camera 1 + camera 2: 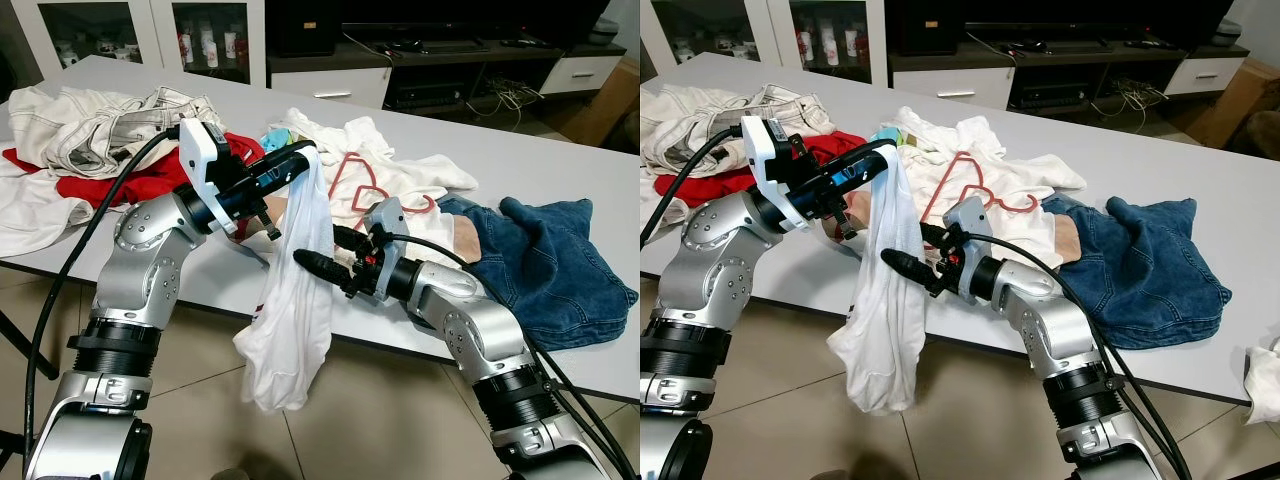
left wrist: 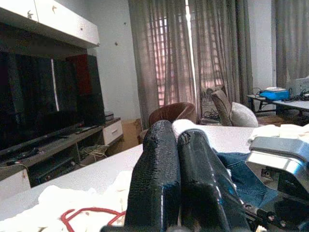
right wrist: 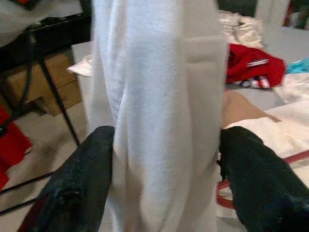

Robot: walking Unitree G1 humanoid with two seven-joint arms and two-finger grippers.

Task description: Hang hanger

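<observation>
Far left of table (image 1: 560, 160): heap of cream and white clothes (image 1: 90, 125) over a red garment (image 1: 150, 180), untouched.

Left gripper (image 1: 305, 160): raised over the near table edge, fingers (image 2: 159, 179) pressed together and clamped on the top of a white garment (image 1: 290, 320), which hangs limp past the edge toward the floor.

Right gripper (image 1: 325, 250): level with the hanging cloth, fingers spread wide; one black finger (image 3: 77, 183) on either side of the fabric in the right wrist view, close but not judged closed on it.

Centre of table, behind the grippers: red hanger (image 1: 365, 185) lying flat on a spread white shirt (image 1: 400, 170), hook toward the denim. Not held by either gripper, well apart from both.

Right of table: blue jeans (image 1: 550, 260), crumpled, short of the near edge.

Step in hand, as judged: garment being presented for a two-handed hold, ahead of any fitting onto the hanger. Hanging itself not begun.

Next move, as judged: closure of right fingers on the cloth below the left grip, without dragging it free, then opening out of a neck or shoulder line for the hanger. Risk: slack fabric slipping from a thin pinch.
</observation>
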